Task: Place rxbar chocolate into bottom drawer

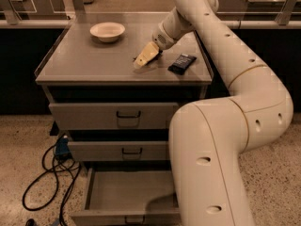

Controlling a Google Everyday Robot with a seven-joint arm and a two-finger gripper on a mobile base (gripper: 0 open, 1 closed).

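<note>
On the bench (84, 62), the gripper (145, 57) sits low over the rxbar (137, 58), hiding most of it; whether it grasps the bar I cannot tell. Just right lies a blue bar (182, 63), farther left a bowl (107, 31). Below, the bottom drawer (89, 194) stands open.

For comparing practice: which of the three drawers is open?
The bottom drawer: it is pulled out; the top drawer and middle drawer are shut. The tool is low over the cabinet top.
</note>
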